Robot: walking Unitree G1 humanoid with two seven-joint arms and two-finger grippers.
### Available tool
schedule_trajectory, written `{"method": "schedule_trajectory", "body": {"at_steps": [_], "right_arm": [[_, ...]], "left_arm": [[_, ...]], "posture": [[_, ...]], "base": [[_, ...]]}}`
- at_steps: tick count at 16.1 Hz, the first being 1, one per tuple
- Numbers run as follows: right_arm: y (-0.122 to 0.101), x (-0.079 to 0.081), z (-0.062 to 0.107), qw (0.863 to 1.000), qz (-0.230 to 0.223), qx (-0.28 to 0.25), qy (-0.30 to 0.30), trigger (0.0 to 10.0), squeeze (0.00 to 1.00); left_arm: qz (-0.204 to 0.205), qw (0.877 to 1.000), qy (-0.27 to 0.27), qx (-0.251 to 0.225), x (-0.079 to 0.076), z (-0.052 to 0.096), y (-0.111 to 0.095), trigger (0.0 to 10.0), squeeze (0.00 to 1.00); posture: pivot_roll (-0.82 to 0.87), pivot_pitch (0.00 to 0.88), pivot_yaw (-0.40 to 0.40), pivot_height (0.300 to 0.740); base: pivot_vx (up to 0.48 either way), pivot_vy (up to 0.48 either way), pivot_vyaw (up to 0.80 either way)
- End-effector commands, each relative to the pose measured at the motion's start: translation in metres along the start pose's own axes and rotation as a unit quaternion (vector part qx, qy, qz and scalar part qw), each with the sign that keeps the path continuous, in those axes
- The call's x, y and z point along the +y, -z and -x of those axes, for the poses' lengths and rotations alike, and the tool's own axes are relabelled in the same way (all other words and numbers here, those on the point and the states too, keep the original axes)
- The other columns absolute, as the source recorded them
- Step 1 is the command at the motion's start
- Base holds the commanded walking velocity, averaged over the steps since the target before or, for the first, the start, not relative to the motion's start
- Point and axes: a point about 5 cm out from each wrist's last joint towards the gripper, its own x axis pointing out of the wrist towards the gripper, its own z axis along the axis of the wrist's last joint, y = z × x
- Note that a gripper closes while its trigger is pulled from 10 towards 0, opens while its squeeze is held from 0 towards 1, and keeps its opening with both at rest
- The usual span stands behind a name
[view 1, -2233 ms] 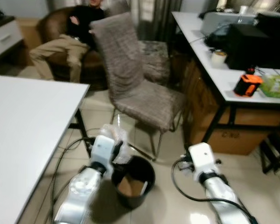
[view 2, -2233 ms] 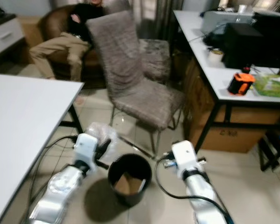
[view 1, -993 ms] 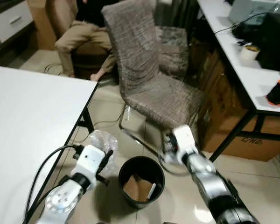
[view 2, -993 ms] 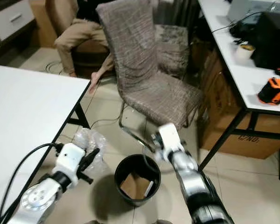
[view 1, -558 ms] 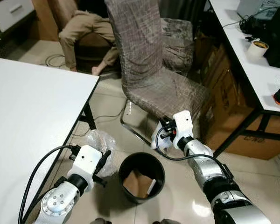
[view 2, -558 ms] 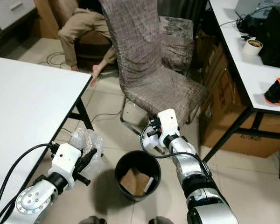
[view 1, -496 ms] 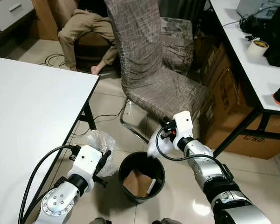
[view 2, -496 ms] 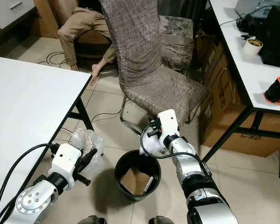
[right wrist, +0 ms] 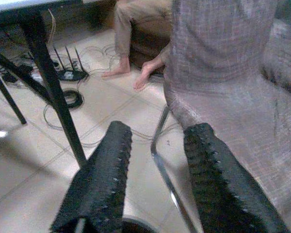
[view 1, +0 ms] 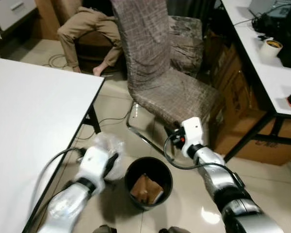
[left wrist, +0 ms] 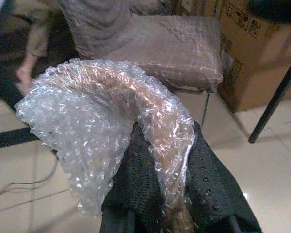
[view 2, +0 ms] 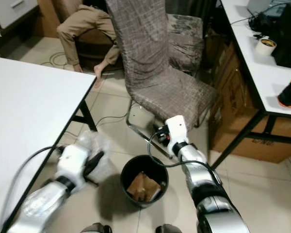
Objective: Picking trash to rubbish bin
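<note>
Bubble wrap is clamped in the left pincer, just left of the black bin. White trash seen earlier at the right pincer is gone; its fingers stand spread. Brown cardboard lies inside the bin.

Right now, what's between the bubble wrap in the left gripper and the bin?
Only bare floor tile separates the bubble wrap in the left gripper from the black bin, seen in both eye views.
</note>
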Motion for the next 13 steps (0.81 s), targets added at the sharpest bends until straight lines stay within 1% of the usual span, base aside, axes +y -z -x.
{"method": "schedule_trajectory", "body": {"at_steps": [1,2,3,4,5,6,7,8,9,10,11,12,13], "right_arm": [[0.005,0.003,0.014,1.0,-0.001,0.007,-0.022,10.0,0.0],[0.007,0.007,0.029,0.999,0.004,0.009,-0.031,10.0,0.0],[0.01,0.008,0.043,0.999,0.005,0.015,-0.032,10.0,0.0],[0.012,0.01,0.066,0.999,0.009,0.024,-0.035,10.0,0.0],[0.012,0.012,0.072,0.999,0.011,0.026,-0.037,10.0,0.0],[0.011,0.015,0.083,0.999,0.013,0.031,-0.041,10.0,0.0],[0.008,0.021,0.099,0.998,0.005,0.037,-0.042,10.0,0.0],[0.004,0.027,0.114,0.998,0.0,0.049,-0.042,10.0,0.0],[0.002,0.032,0.125,0.997,-0.003,0.062,-0.045,10.0,0.0],[0.001,0.036,0.13,0.996,-0.007,0.07,-0.045,10.0,0.0],[0.0,0.038,0.132,0.996,-0.01,0.074,-0.041,10.0,0.0],[-0.001,0.04,0.132,0.996,-0.014,0.076,-0.039,10.0,0.0],[-0.002,0.041,0.131,0.996,-0.015,0.078,-0.037,10.0,0.0]], "left_arm": [[0.001,1.0,0.018,0.025,-0.011,-0.016,0.013,10.0,0.0],[0.003,0.999,0.031,0.031,-0.017,-0.033,0.016,10.0,0.0],[0.003,0.999,0.041,0.03,-0.022,-0.046,0.015,10.0,0.0],[0.017,0.999,0.046,0.023,-0.026,-0.067,0.009,10.0,0.0],[0.02,0.999,0.046,0.02,-0.026,-0.072,0.008,10.0,0.0],[0.02,0.999,0.047,0.016,-0.027,-0.08,0.005,10.0,0.0],[0.027,0.999,0.042,0.007,-0.026,-0.092,0.0,10.0,0.0],[0.022,0.999,0.041,0.002,-0.025,-0.101,-0.005,10.0,0.0],[0.014,0.999,0.043,-0.002,-0.024,-0.107,-0.007,10.0,0.0],[0.009,0.999,0.047,-0.009,-0.025,-0.11,-0.01,10.0,0.0],[0.007,0.999,0.047,-0.013,-0.025,-0.112,-0.011,10.0,0.0],[-0.002,0.999,0.049,-0.017,-0.026,-0.114,-0.013,10.0,1.0],[0.003,0.998,0.051,-0.024,-0.027,-0.115,-0.014,10.0,1.0]], "posture": [[-0.13,0.102,-0.033,0.74],[-0.17,0.1,-0.017,0.74],[-0.19,0.1,-0.01,0.74],[-0.24,0.106,0.016,0.74],[-0.24,0.106,0.016,0.74],[-0.26,0.111,0.023,0.74],[-0.28,0.114,0.03,0.74],[-0.29,0.118,0.036,0.74],[-0.29,0.118,0.036,0.74],[-0.3,0.121,0.038,0.74],[-0.3,0.121,0.038,0.74],[-0.3,0.121,0.038,0.74],[-0.3,0.121,0.035,0.74]], "base": [[0.0,0.0,0.0],[0.0,0.0,0.0],[0.0,0.0,0.0],[0.0,0.0,0.0],[0.0,0.0,0.0],[0.0,0.0,0.0],[0.0,0.0,0.0],[0.0,0.0,0.0],[0.0,0.0,0.0],[0.0,0.0,0.0],[0.0,0.0,0.0],[0.0,0.0,0.0],[0.0,0.0,0.0]]}}
